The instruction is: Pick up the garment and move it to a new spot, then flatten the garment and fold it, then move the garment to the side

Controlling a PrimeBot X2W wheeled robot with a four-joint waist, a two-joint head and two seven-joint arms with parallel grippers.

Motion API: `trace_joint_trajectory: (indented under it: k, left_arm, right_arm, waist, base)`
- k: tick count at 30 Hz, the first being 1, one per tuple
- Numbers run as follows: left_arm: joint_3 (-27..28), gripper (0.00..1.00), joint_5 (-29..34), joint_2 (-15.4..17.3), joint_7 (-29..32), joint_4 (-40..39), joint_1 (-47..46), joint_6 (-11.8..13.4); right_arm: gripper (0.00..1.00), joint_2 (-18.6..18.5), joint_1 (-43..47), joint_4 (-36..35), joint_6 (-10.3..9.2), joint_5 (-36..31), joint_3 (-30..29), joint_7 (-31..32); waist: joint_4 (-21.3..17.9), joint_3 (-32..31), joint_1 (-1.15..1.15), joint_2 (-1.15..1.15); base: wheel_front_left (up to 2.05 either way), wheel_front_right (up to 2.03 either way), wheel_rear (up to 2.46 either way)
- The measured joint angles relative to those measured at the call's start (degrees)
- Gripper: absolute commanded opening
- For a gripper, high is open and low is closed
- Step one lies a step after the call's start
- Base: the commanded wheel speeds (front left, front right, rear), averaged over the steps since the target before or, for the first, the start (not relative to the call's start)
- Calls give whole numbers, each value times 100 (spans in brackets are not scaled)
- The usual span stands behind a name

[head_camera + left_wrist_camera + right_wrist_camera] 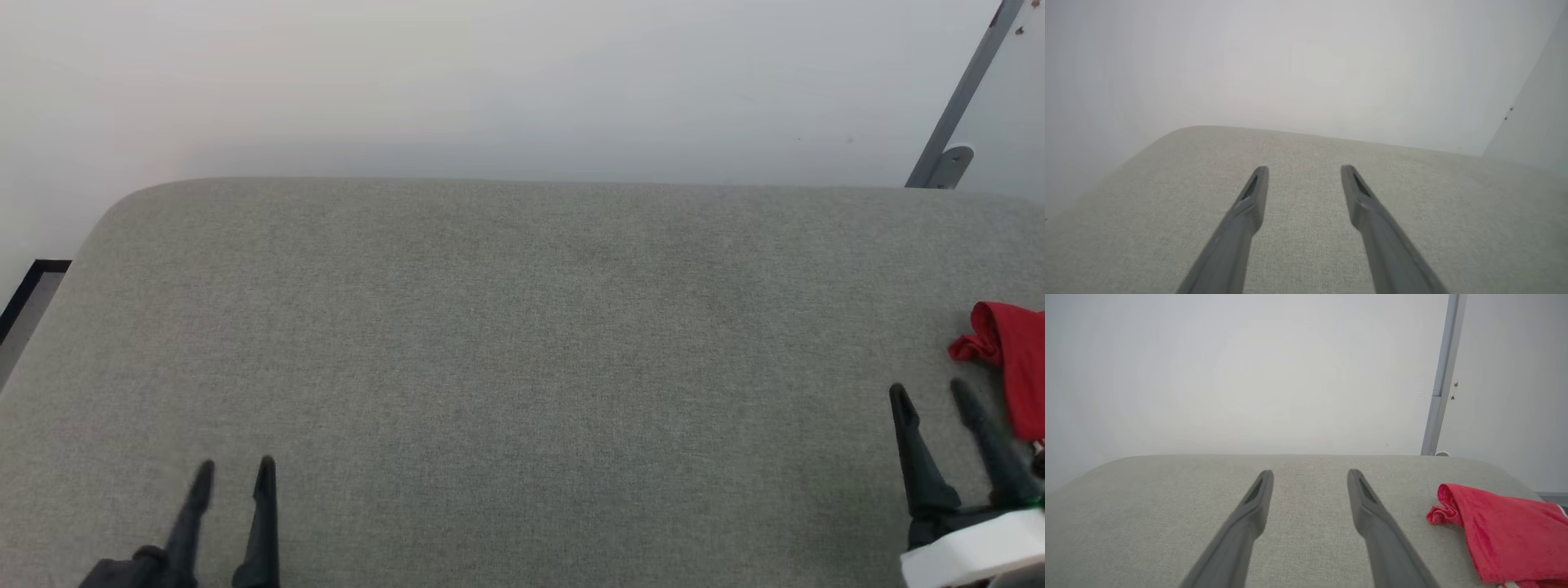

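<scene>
No legible text (garment (1506, 535) seemingly bunched)

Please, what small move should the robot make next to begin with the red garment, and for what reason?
Probably the right end effector should shift a little to its right, toward the red garment. The garment lies bunched near the right edge of the grey padded surface, just beside that open, empty end effector; the left end effector, also open, is far across the surface.

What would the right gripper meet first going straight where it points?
Probably nothing close: the right gripper points across bare grey cushion toward the wall; the garment lies off to its right.
</scene>
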Motion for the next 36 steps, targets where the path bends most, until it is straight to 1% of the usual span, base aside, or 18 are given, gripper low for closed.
trace_joint_trajectory:
  k: [6, 23, 36]
  left_arm:
    - [-55, 0, -79, -134, 46, 325, 31, -1]
    - [-42, 0, -1792, -167, 444, 577, -249, -1]
    - [-10, 0, -2882, -201, 702, 721, -503, -1]
  right_arm:
    - [0, 202, 142, 315, 0, 66, 79, 19]
    - [0, 436, -65, 559, -1, 1573, 2, 332]
    - [0, 595, -214, 715, -1, 2541, -85, 542]
  waist:
    - [-7, 1, 0, 0]
    - [-47, 8, 0, 0]
    - [-77, 14, 0, 0]
  base:
    - [0, 0, 0]
    - [0, 0, 0]
    - [0, 0, 0]
